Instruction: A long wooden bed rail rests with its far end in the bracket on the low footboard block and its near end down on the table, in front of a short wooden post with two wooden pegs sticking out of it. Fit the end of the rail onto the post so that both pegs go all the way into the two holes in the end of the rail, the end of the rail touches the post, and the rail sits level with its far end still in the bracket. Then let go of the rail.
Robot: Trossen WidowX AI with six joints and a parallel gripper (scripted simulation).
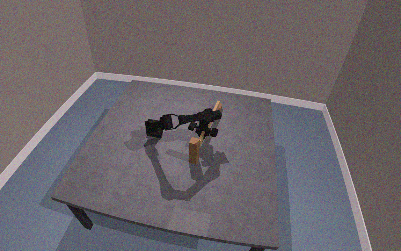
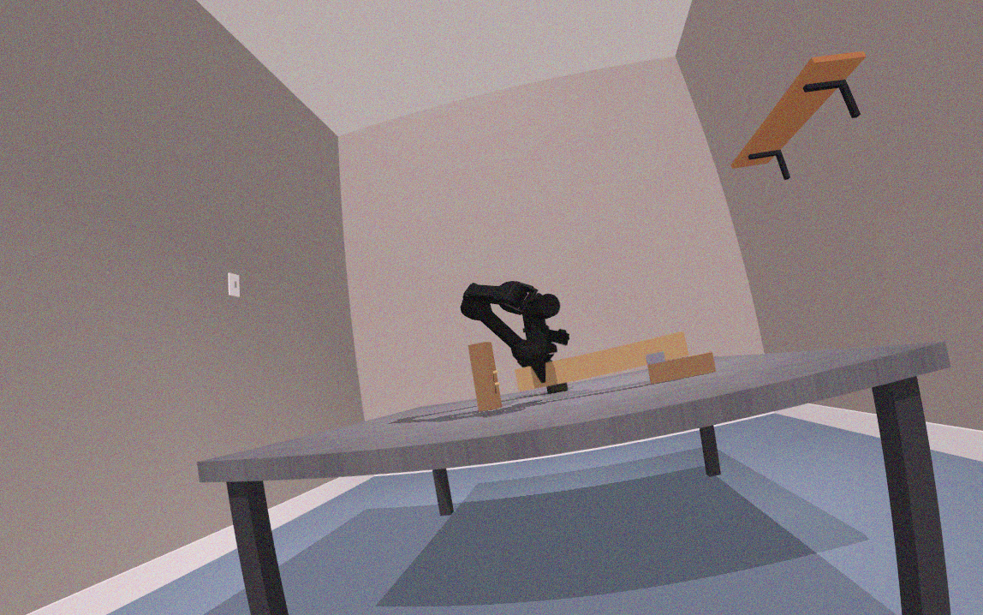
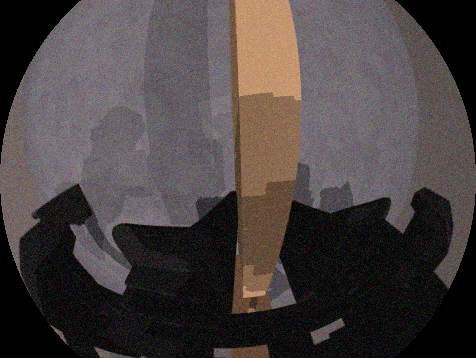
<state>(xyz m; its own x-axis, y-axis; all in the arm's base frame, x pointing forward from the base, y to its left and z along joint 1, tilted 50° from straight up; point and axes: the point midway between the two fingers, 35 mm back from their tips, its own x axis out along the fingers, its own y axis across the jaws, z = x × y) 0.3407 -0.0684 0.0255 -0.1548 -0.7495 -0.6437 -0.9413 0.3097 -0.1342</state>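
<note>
The long pale rail (image 1: 217, 105) (image 2: 616, 359) (image 3: 267, 55) is held near its near end by my gripper (image 1: 201, 137) (image 2: 543, 378) (image 3: 248, 195), which is shut on it from above. In the exterior view the near end appears a little above the table and slightly lower than the far end, and a gap separates it from the pegs (image 2: 496, 377) on the upright post (image 1: 193, 153) (image 2: 484, 377). The far end is at the low footboard block (image 1: 220, 108) (image 2: 681, 368) with its grey bracket (image 2: 654, 357); its exact seating is hidden. The holes are not visible.
The arm's base (image 1: 153, 128) stands on the grey table (image 1: 118, 177) (image 2: 348, 442), to the left of the rail in the top view. The arm reaches over the rail behind the post. An orange wall shelf (image 2: 789, 109) hangs well away from the table.
</note>
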